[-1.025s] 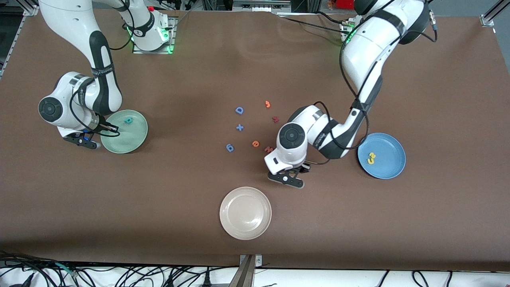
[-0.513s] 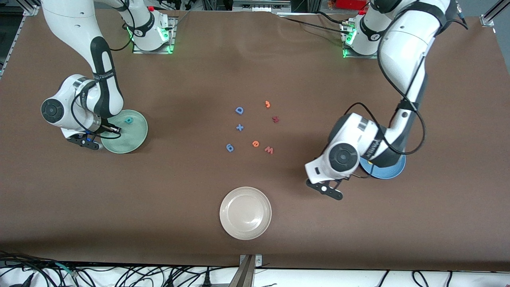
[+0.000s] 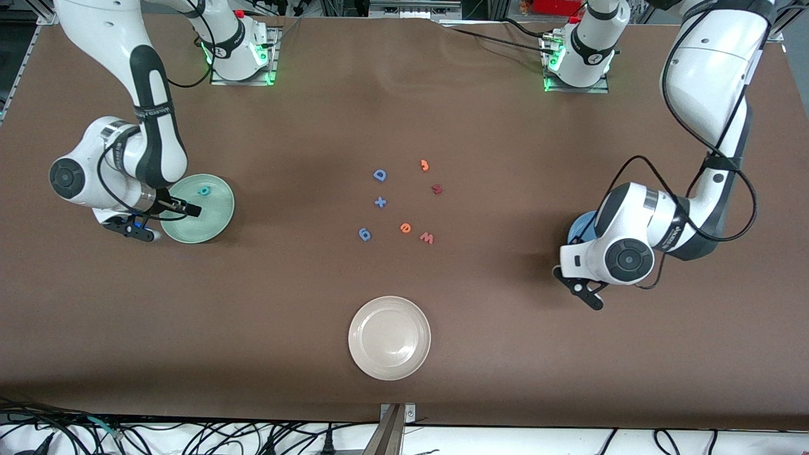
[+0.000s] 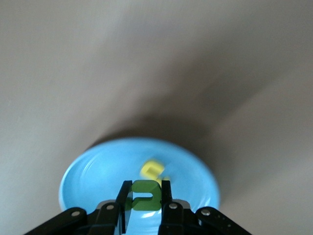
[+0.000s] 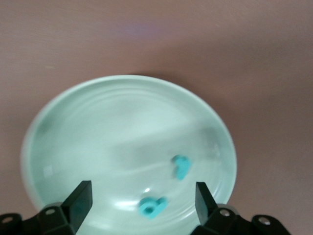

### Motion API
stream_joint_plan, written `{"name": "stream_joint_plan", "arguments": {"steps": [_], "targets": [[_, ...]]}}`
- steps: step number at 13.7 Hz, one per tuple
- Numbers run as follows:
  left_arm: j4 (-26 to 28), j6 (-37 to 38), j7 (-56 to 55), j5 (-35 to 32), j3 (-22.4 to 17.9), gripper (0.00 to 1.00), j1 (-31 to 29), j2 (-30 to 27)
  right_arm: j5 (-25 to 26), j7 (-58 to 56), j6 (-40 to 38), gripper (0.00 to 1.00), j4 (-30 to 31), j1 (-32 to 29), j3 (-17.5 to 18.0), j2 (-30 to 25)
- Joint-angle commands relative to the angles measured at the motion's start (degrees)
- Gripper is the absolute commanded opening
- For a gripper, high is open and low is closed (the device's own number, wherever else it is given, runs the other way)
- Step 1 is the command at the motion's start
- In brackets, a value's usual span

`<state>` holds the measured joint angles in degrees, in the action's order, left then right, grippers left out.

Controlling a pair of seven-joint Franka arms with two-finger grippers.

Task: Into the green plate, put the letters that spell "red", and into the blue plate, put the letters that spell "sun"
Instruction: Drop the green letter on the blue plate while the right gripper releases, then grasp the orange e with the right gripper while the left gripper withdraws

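My left gripper (image 4: pixel 145 186) is shut on a green arch-shaped letter (image 4: pixel 145 197) and hangs over the blue plate (image 4: pixel 93 171), where yellow letters (image 4: pixel 153 169) lie. In the front view the left hand covers most of the blue plate (image 3: pixel 576 229). Over the green plate (image 5: pixel 98 127) my right gripper (image 5: pixel 142 198) stands open with nothing between its fingers. Two teal letters (image 5: pixel 180 166) (image 5: pixel 152 206) lie in the plate below it. From the front, one teal letter (image 3: pixel 203 190) shows in the green plate (image 3: pixel 212 222) beside the right gripper (image 3: pixel 187 208). The orange "e" (image 3: pixel 406 227) lies mid-table.
Loose letters lie mid-table: a blue "D" (image 3: pixel 379 175), an orange "3" (image 3: pixel 425 165), a dark red "s" (image 3: pixel 437 189), a blue plus (image 3: pixel 380 202), a blue "g" (image 3: pixel 364 234), a red "w" (image 3: pixel 426 237). A cream plate (image 3: pixel 389 346) sits nearer the front camera.
The left arm has swung from beside the mid-table letters to over the blue plate, gripper still shut. The right gripper has opened over the green plate.
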<state>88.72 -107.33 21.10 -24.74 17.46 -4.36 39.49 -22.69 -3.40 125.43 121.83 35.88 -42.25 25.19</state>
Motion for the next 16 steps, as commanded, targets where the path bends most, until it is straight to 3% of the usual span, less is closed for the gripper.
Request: {"name": "stream_joint_plan", "arguments": {"steps": [1,5,9,11,12,13,16], "targets": [[10.30,-7.16,1.58,-2.59,0.74,0.08,-2.74,-5.12,-0.69,4.95,-9.29,0.94,-4.82,0.67,-0.20,-3.48],[17.70,-15.62,1.67,-2.85,0.65,0.08,-5.57,-6.61,-0.34,17.34,-20.91,0.94,-15.02,3.30,-0.02,-3.40],[20.61,-17.29,1.67,-10.31,0.74,0.08,-7.85,-7.76,-0.60,34.73,-21.81,0.93,-20.92,11.20,0.33,-2.35],[21.57,-18.87,1.67,-11.20,0.83,0.14,-8.73,-7.76,-1.13,42.82,-21.20,0.93,-24.07,15.33,0.59,-0.07],[21.93,-20.01,1.67,-11.20,0.83,0.36,-8.99,-7.76,-2.26,46.86,-19.72,0.93,-25.75,16.92,1.73,1.68],[21.93,-20.20,1.67,-11.20,1.00,0.95,-9.08,-7.76,-4.45,50.73,-17.70,0.93,-27.07,17.55,3.48,3.27],[21.67,-19.41,1.75,-11.20,2.57,1.00,-9.08,-9.51,-7.28,58.92,-10.50,0.93,-30.59,17.55,9.02,7.40]]}}
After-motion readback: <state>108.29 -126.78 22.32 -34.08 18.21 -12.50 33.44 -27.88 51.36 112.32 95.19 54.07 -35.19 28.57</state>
